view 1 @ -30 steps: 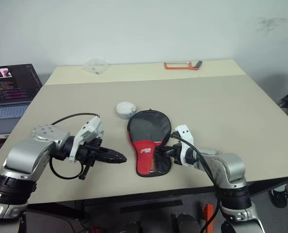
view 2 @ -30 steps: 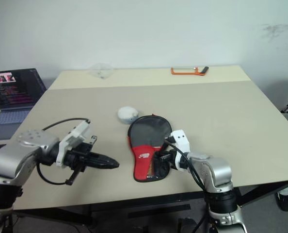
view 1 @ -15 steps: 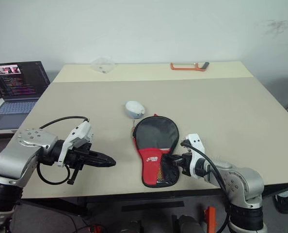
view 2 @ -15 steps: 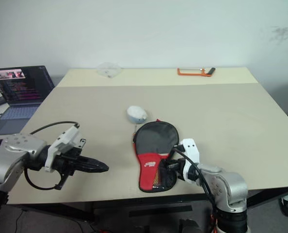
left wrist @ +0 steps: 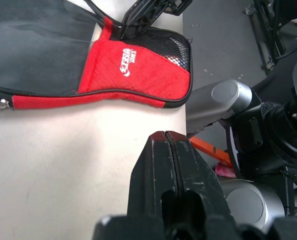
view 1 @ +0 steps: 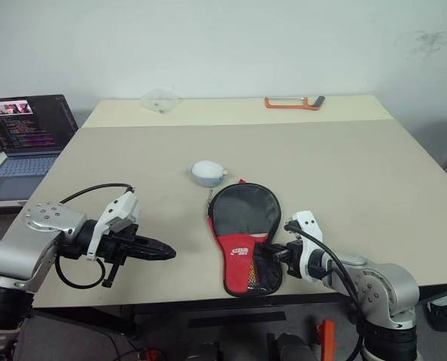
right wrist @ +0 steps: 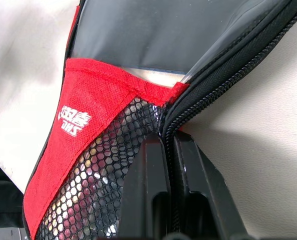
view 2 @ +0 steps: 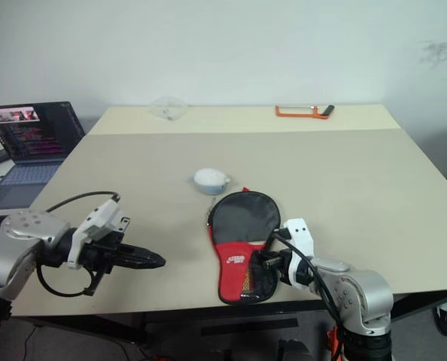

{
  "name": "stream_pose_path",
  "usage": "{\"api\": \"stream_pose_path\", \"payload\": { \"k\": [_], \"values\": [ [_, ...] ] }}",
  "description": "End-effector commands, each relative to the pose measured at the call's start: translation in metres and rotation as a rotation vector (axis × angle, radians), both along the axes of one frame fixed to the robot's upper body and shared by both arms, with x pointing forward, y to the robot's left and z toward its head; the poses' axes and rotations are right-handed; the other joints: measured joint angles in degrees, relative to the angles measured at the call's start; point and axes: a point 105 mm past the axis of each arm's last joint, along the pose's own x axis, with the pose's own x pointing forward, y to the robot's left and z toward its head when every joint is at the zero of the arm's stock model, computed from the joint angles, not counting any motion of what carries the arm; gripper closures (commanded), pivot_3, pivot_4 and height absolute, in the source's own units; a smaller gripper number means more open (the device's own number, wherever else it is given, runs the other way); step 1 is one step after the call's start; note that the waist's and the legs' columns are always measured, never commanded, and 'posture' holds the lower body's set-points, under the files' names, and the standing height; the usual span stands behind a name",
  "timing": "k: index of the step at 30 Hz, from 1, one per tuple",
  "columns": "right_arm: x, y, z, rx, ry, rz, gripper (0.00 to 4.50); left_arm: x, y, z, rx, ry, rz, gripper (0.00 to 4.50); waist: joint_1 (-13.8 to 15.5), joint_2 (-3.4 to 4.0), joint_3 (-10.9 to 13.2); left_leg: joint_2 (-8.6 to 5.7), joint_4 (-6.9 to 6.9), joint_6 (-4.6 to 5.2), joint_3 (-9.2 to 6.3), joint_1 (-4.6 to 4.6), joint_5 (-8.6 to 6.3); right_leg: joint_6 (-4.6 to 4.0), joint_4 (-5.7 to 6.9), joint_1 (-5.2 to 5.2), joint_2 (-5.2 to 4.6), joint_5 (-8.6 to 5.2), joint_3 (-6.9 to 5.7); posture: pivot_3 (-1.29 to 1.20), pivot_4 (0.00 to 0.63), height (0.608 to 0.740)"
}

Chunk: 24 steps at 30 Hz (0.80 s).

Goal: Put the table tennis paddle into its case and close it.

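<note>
Pinching case (view 1: 244,237) zipper edge, right hand (view 1: 272,253).

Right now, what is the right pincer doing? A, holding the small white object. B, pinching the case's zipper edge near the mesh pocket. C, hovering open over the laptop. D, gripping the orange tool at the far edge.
B: the right pincer is shut on the black zipper edging of the case beside its mesh pocket, as the right wrist view shows close up.
</note>
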Motion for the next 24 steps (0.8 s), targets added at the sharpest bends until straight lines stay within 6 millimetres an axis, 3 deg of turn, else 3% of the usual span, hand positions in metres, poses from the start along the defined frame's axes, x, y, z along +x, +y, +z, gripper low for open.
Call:
{"api": "stream_pose_path", "payload": {
  "k": [1, 3, 6, 15, 17, 20, 24],
  "values": [
    [-0.001, 0.002, -0.002, 0.001, 0.008, -0.008, 4.49, -0.005, -0.003, 0.006, 0.007, -0.014, -0.049, 4.5, 0.0, 0.0, 0.0, 0.0, 0.0, 0.0, 0.0, 0.0, 0.0, 0.0, 0.0, 0.0, 0.0, 0.0, 0.0, 0.0, 0.15, 0.74],
    [0.0, 0.002, -0.002, 0.009, 0.008, -0.022, 4.49, -0.005, -0.003, 0.005, 0.007, -0.014, -0.048, 4.5, 0.01, 0.0, 0.0, 0.0, 0.0, 0.0, -0.01, 0.0, 0.0, 0.0, 0.01, 0.0, 0.0, 0.0, 0.0, 0.0, 0.15, 0.74],
    [0.002, -0.002, 0.002, 0.017, 0.004, -0.046, 3.69, -0.005, -0.002, 0.004, 0.008, -0.013, -0.044, 4.5, 0.02, 0.0, 0.0, 0.0, 0.0, 0.0, -0.01, 0.02, 0.0, 0.0, 0.03, 0.0, 0.0, 0.0, 0.01, 0.0, 0.15, 0.74],
    [-0.003, -0.026, 0.021, -0.111, -0.087, -0.033, 0.54, -0.007, -0.005, 0.001, -0.004, -0.009, -0.045, 4.5, 0.18, 0.0, 0.0, -0.02, 0.01, 0.0, -0.03, 0.02, 0.0, 0.0, 0.01, 0.04, -0.01, 0.0, -0.04, 0.0, 0.15, 0.74],
    [-0.006, -0.031, 0.028, -0.141, -0.115, 0.001, 0.03, -0.008, -0.007, -0.001, -0.008, -0.003, -0.046, 4.5, 0.31, 0.01, 0.01, -0.02, 0.01, 0.0, -0.04, 0.01, 0.0, 0.01, 0.01, 0.04, -0.01, 0.0, -0.04, 0.0, 0.15, 0.74],
    [-0.01, -0.037, 0.042, -0.212, -0.191, 0.097, 0.03, -0.007, -0.008, -0.001, -0.018, -0.005, -0.031, 4.5, 0.43, 0.01, 0.03, -0.01, 0.02, 0.01, -0.03, 0.0, 0.0, 0.01, 0.01, 0.03, -0.01, 0.0, -0.05, 0.0, 0.15, 0.74],
    [-0.013, -0.033, 0.073, -0.168, -0.294, 0.229, 0.03, 0.0, -0.004, 0.001, -0.025, -0.004, 0.038, 4.5, 0.23, 0.01, 0.05, 0.03, 0.01, 0.02, -0.02, 0.02, 0.0, 0.02, -0.01, 0.07, 0.01, -0.01, -0.08, 0.0, 0.15, 0.74]
  ]
}}
